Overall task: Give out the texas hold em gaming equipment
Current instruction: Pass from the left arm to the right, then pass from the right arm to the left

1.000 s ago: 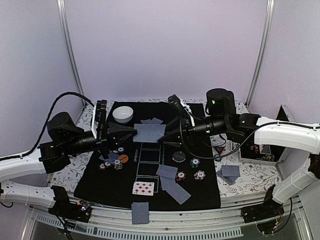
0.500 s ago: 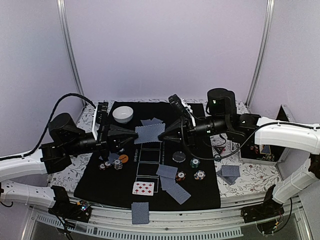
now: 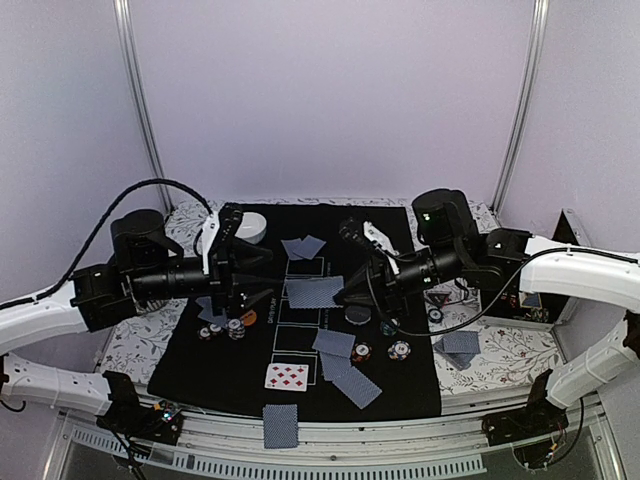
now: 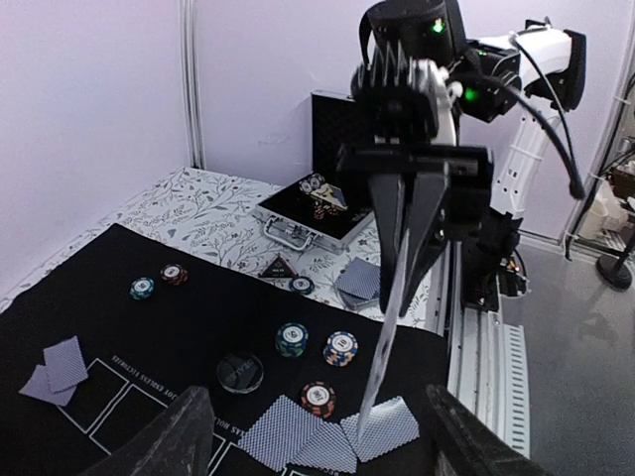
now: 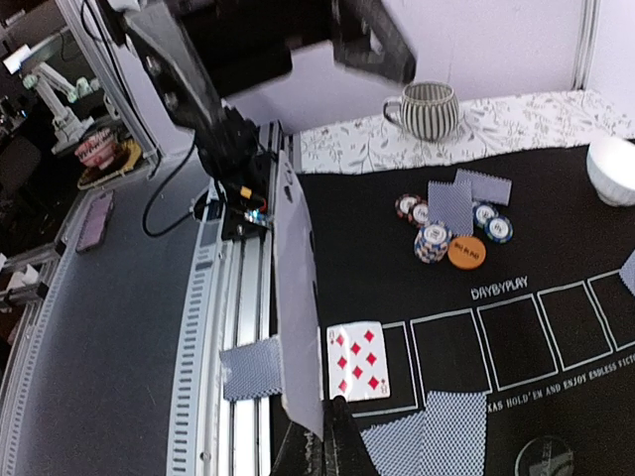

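A grey-blue-backed playing card [image 3: 315,292] hangs above the black mat [image 3: 200,365], and my right gripper [image 3: 346,294] is shut on its right edge. The right wrist view shows that card [image 5: 298,297] edge-on, pinched in the right gripper [image 5: 337,405]. My left gripper [image 3: 262,277] stands open just left of the card, not touching it; in its own view the left gripper [image 4: 317,397] has nothing between its fingers. Chip stacks [image 3: 237,328] and an orange disc [image 3: 246,317] lie under the left gripper. More chips [image 3: 399,349] and a dark disc [image 3: 357,314] sit right of centre.
An eight of diamonds [image 3: 287,375] lies face up in a white rectangle. Face-down cards [image 3: 345,368] overlap beside it, and one card [image 3: 280,425] rests on the front rail. A white bowl [image 3: 245,228] stands at the back left, a striped mug [image 5: 430,107] off the mat, an open case [image 4: 317,203] at the right.
The card passed from my left gripper to my right. The right shut on it, the left opened and drew back left, and the card came lower toward the mat's middle.
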### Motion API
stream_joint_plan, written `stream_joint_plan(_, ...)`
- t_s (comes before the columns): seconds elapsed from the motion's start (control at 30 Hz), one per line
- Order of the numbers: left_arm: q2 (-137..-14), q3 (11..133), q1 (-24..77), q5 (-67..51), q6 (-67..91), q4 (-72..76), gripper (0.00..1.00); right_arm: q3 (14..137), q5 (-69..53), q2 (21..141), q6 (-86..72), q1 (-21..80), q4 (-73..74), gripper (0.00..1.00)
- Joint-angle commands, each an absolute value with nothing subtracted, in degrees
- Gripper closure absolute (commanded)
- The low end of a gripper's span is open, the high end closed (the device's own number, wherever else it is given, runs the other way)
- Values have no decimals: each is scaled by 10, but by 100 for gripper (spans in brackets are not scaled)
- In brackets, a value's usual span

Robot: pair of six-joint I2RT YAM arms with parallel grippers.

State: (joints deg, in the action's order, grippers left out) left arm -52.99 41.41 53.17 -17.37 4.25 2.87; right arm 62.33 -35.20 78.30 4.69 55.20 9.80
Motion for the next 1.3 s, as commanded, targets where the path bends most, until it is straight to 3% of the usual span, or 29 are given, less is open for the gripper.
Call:
stream_joint_plan(0.0,-588,501,538,-184,-30,-115,29,645,-304,808,100,579,205,98)
stream_joint_plan(0.3,-681,560,544,-310,-75,-171,44,663,-289,826,113,601,202,98)
stream_joint_plan(0.47,-671,558,544,-371,-77,-153,37,667,-282,834,117,601,206,98)
stream_joint_plan(0.77,-672,563,544,-362,-66,-145,30,677,-280,842,121,601,216,98)
stream_joint_plan(0.83,-680,569,547,-298,-65,-156,35,679,-282,840,122,601,216,98)
stream_joint_plan(0.9,-691,576,551,-244,-75,-171,50,681,-284,838,122,601,217,98)
stream_joint_plan(0.97,-698,580,558,-231,-85,-174,56,683,-283,839,122,601,218,98)
stream_joint_plan(1.27,-718,586,572,-266,-108,-201,55,686,-274,842,125,601,220,98)
